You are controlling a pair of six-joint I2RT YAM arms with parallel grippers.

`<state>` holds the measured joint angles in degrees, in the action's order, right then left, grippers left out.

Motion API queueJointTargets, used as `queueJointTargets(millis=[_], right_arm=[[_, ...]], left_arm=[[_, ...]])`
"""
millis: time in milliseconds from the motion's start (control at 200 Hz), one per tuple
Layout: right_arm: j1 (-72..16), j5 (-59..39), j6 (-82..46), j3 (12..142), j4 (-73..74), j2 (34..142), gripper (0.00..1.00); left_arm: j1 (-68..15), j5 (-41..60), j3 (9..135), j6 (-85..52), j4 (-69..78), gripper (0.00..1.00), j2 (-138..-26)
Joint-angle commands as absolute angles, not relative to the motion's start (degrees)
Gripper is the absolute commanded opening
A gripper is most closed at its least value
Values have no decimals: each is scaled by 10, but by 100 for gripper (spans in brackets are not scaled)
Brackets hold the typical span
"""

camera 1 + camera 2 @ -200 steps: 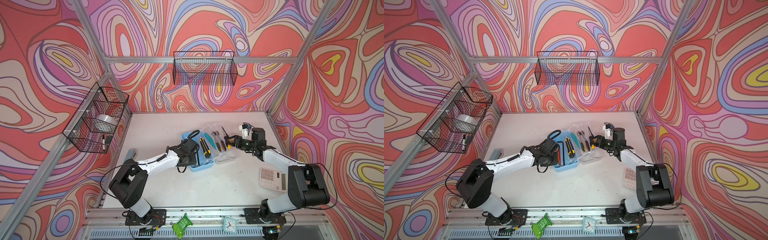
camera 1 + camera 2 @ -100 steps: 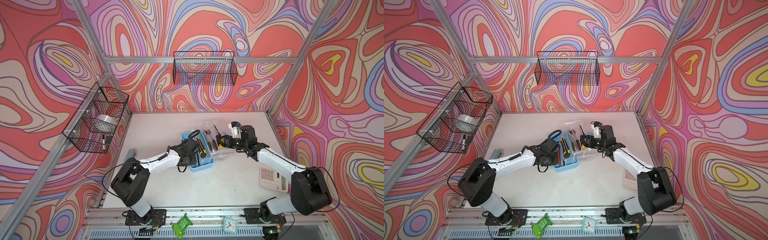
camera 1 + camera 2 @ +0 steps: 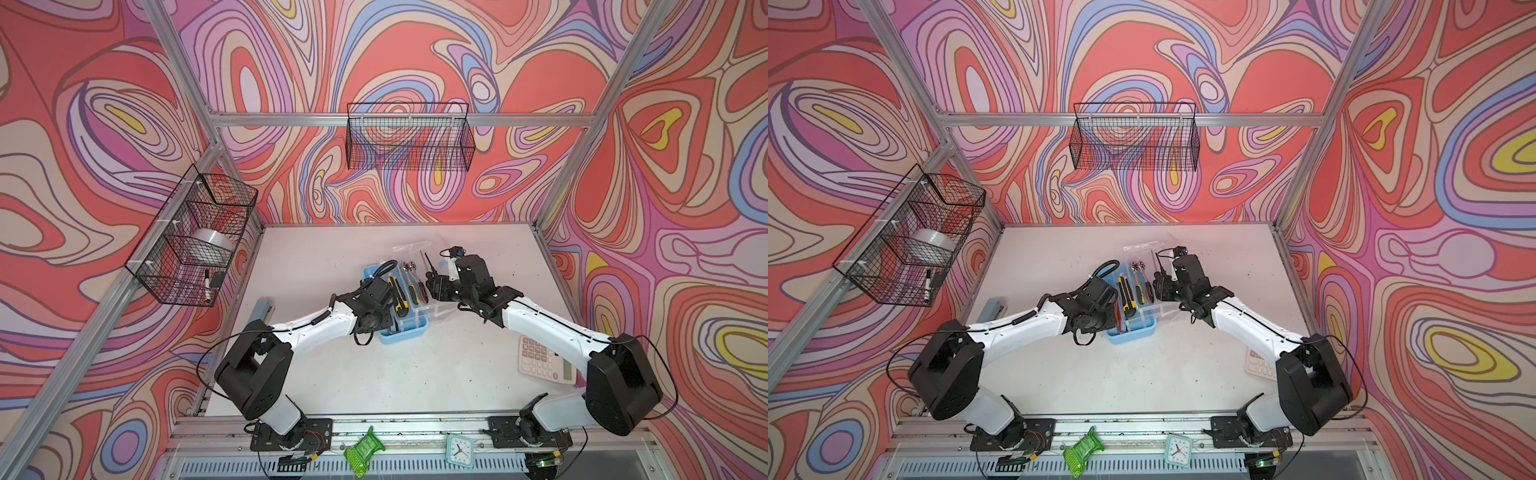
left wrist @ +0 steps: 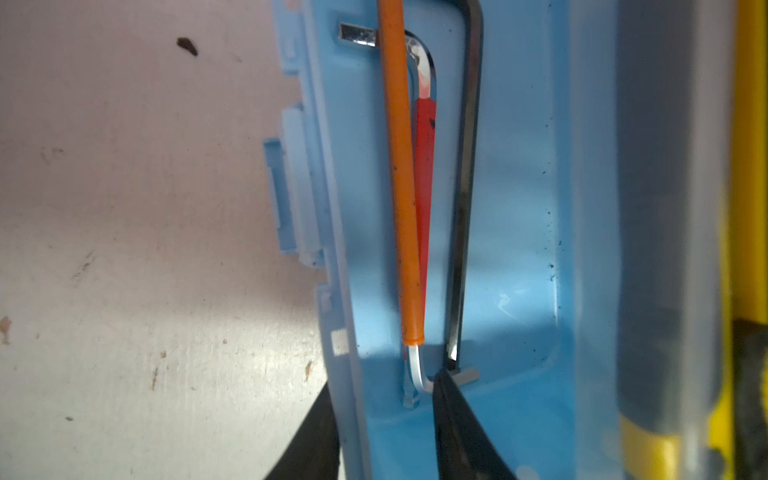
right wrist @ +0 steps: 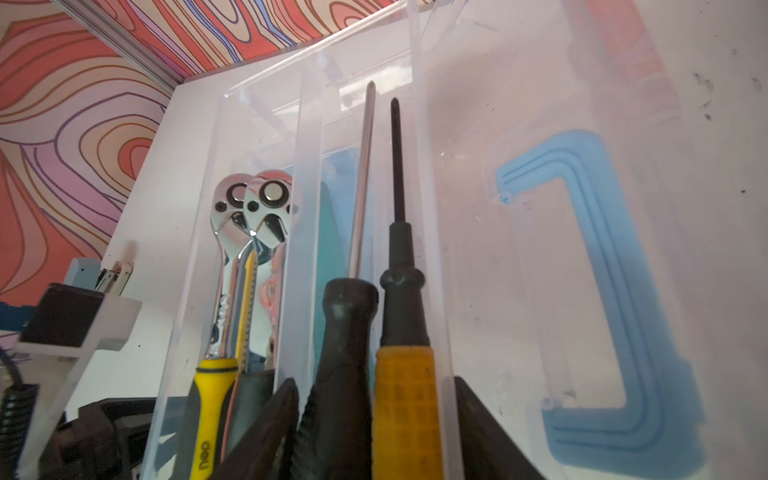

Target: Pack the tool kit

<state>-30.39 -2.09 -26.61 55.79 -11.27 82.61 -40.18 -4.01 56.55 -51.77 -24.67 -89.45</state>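
My left claw (image 4: 384, 380) stood apart, astride the box (image 4: 507, 216) wall, one finger inside beside the hex keys (image 4: 401, 187). My right claw (image 5: 374, 380) was clamped across a tray (image 5: 430, 232) compartment holding two screwdrivers (image 5: 403, 399); ratchets (image 5: 224, 257) lay in the next. The tray was partly over the box, overhanging its right edge, at the middle of the table (image 3: 332, 374).

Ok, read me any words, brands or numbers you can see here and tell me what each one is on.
"deli", as best it reads, on the yellow handle of a tool in the clear tray.
Keys and display of the calculator: too small to read.
Face of the clock: too small to read.
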Motion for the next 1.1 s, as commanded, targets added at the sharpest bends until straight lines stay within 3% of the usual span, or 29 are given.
queueJointTargets(millis=[0, 320, 576, 1097], right_arm=[[-330, 28, -261, 587, -118, 838, 57], [-364, 93, -247, 603, -135, 855, 57], [-378, 113, -234, 618, -148, 864, 57], [-393, 134, -223, 644, -166, 880, 58]], left_arm=[[-404, -61, 563, -550, -261, 40, -853], [-391, -113, 626, -516, -296, 43, -788], [-375, -35, 764, -449, -302, 42, -882], [-367, -12, 816, -435, -315, 33, -964]])
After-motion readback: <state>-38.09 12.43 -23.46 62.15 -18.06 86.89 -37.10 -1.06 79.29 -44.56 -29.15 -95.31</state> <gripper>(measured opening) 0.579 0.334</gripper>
